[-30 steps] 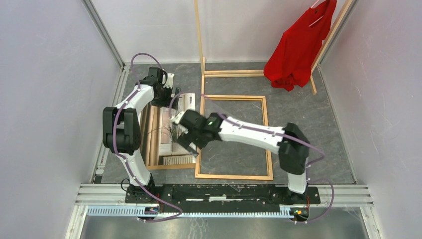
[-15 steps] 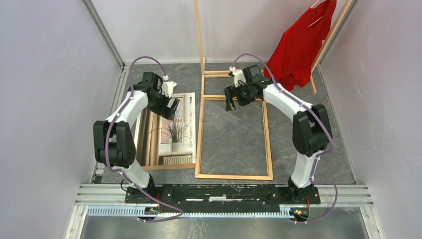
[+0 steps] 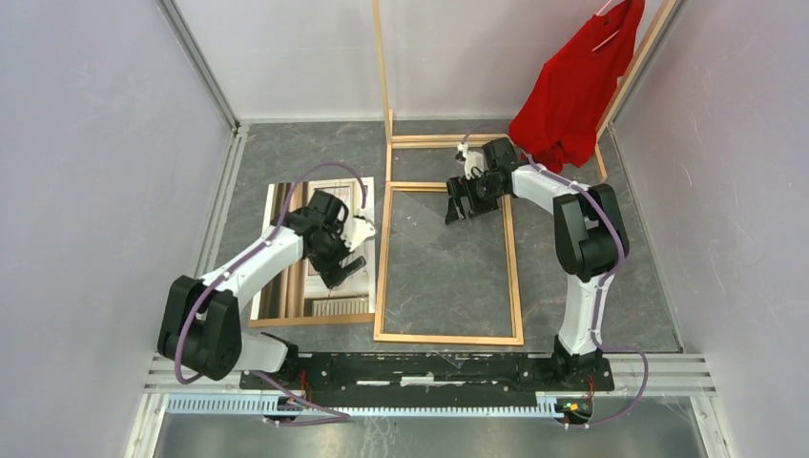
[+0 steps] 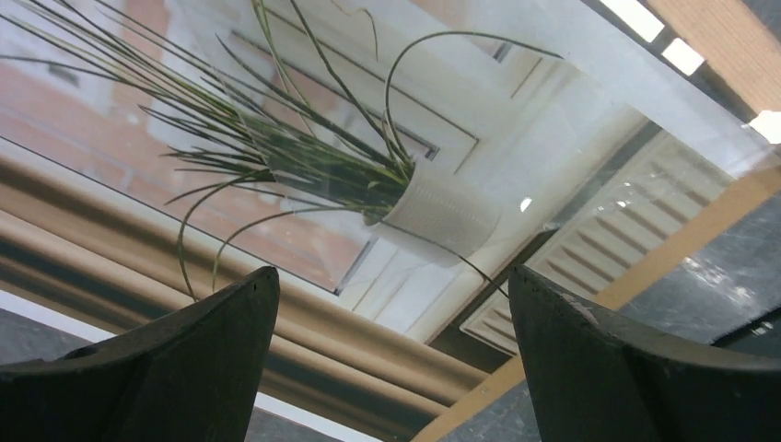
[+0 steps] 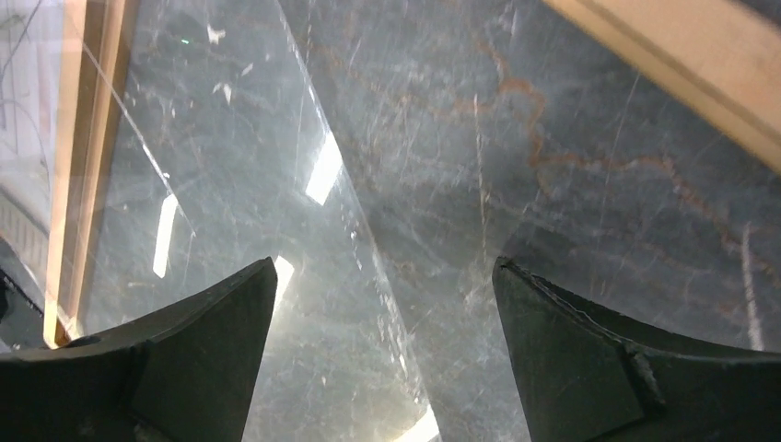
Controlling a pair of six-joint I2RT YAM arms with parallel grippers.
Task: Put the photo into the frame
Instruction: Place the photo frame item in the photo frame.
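The photo (image 3: pixel 291 286), a print of a window with a potted spiky plant, lies face up at the left on a brown backing panel (image 3: pixel 286 321). The orange-brown wooden frame (image 3: pixel 448 338) lies flat to its right, with a skewed clear sheet (image 3: pixel 429 248) in it. My left gripper (image 3: pixel 345 270) hangs open just above the photo's near right part; in the left wrist view the plant pot (image 4: pixel 442 212) shows beyond the open gripper (image 4: pixel 391 359). My right gripper (image 3: pixel 458 212) is open over the frame's far end, above the clear sheet (image 5: pixel 249 184) and near a frame strip (image 5: pixel 672 64).
A pale wooden clothes rack (image 3: pixel 384 76) stands at the back, with a red shirt (image 3: pixel 572 86) hanging at the back right, close to the right arm. Grey walls close in the left, right and back. The arm bases sit on a rail (image 3: pixel 429 367) at the near edge.
My left gripper moved from the photo's far end to its near right part. My right arm swung from the photo's right edge to the frame's far end.
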